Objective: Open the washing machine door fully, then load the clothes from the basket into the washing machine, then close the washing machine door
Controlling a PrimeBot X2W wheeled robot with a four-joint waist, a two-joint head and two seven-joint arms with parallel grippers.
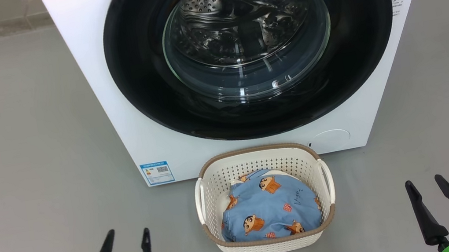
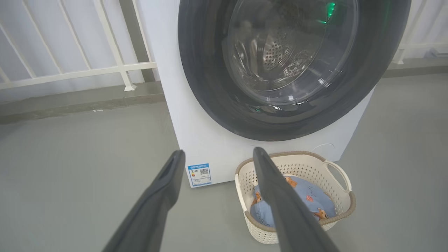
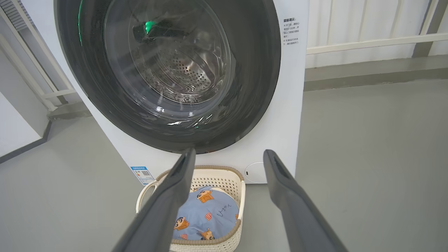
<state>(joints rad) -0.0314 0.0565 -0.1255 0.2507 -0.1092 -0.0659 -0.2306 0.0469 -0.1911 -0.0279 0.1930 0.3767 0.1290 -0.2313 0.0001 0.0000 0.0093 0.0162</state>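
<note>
2 pincers with long dark fingers sit low at the near edge of the head view: the left pincer (image 1: 129, 231) at the near left and the right pincer (image 1: 423, 180) at the near right. Each has its fingers spread apart with nothing between them, and both hang over the smooth grey floor (image 1: 23, 151), well apart from everything else. Between them and a little farther off stands the small cream-white perforated plastic basket (image 1: 257, 167) with a brown woven-look rim and 2 side handles. It rests on the floor just in front of the machine's base, near its middle. Inside it lies the light blue fabric garment (image 1: 270, 210) printed with orange-brown cartoon boy figures, bunched into a rounded heap that covers most of the bottom and sits below the rim. Beyond the basket rises the big white front-loading washing machine (image 1: 116, 115). Its large round glossy black door (image 1: 250, 42) with a bulging clear glass window lies closed, flat against the front. Through the glass the steel perforated drum (image 1: 206, 4) shows. Low on the machine's front at the left is a blue label sticker (image 1: 157, 173), and low at the right a round white cover (image 1: 332, 140). In the left wrist view, a white railing (image 2: 87, 71) runs along the far left behind the machine.
</note>
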